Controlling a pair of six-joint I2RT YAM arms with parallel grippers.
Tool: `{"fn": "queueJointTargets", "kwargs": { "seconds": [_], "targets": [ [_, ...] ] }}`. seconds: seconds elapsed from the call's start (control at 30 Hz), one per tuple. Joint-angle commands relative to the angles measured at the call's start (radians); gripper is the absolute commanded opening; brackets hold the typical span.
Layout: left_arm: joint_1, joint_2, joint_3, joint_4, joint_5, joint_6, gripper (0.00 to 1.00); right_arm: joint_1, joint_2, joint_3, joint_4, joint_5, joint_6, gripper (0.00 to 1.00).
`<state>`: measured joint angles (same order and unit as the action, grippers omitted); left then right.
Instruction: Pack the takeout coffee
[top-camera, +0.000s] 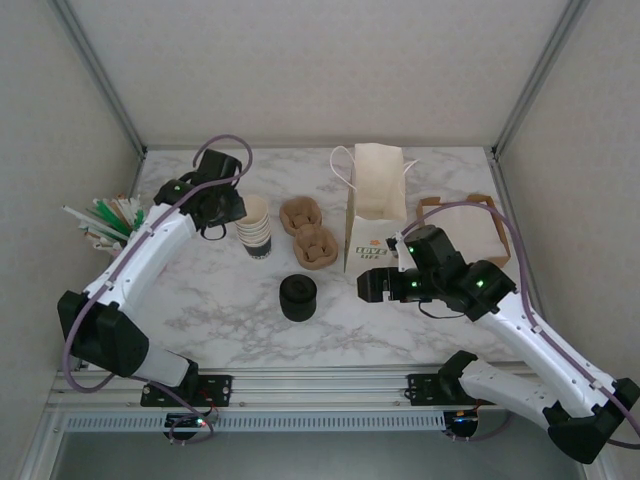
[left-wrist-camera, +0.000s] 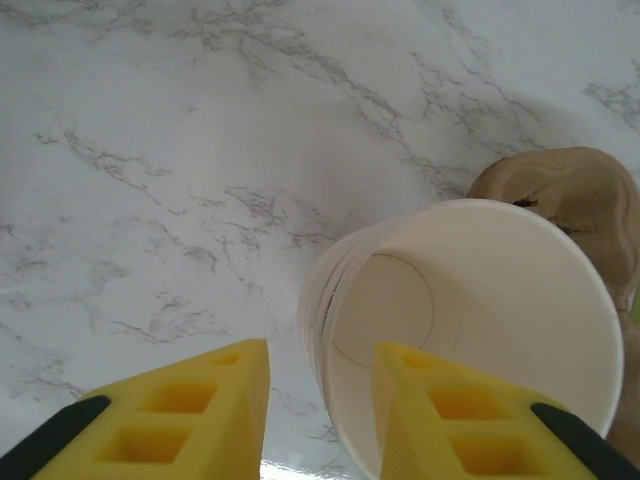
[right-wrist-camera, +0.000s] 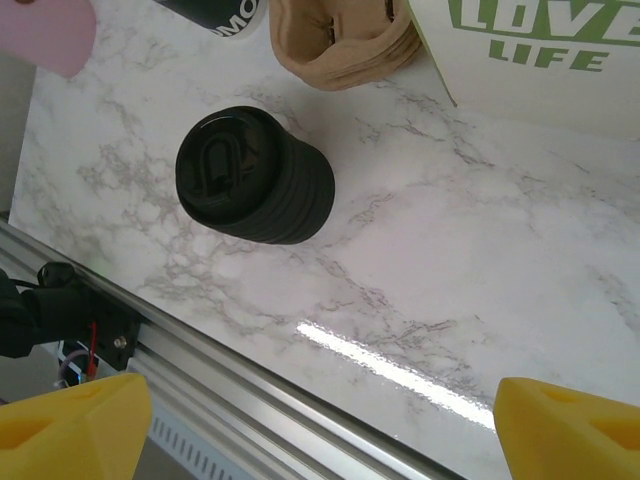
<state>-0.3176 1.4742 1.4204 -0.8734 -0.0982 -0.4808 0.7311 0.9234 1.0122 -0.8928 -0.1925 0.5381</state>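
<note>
left gripper (left-wrist-camera: 320, 348) part open, one finger above the top cup of the cup stack (top-camera: 255, 228), one outside the wall (no squeeze visible). right gripper (right-wrist-camera: 320, 390) wide open, holding nothing, hovering above the table just right of the black lid stack (top-camera: 298, 297). cups and lids still separate stacks, can't tell which cup is the takeout coffee

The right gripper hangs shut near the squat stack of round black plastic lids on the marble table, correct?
No: the right gripper hangs open, yellow fingers spread wide, near the squat stack of round black plastic lids on the marble table. The right wrist view shows it.
</note>
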Motion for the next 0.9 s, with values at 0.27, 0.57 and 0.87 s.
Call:
{"fn": "queueJointTargets", "kwargs": {
  "seconds": [0.27, 0.57, 0.87],
  "targets": [
    [-0.007, 0.037, 0.023, -0.023, -0.018, 0.030, 0.18, 0.011, -0.005, 0.003, 0.015, 0.054, -0.008, 0.88],
    [-0.006, 0.053, 0.032, -0.027, -0.021, 0.032, 0.15, 0.011, -0.003, 0.003, 0.015, 0.057, -0.007, 0.88],
    [-0.008, 0.066, 0.040, -0.034, -0.029, 0.033, 0.05, 0.010, -0.004, 0.012, 0.009, 0.067, -0.015, 0.88]
  ]
}}
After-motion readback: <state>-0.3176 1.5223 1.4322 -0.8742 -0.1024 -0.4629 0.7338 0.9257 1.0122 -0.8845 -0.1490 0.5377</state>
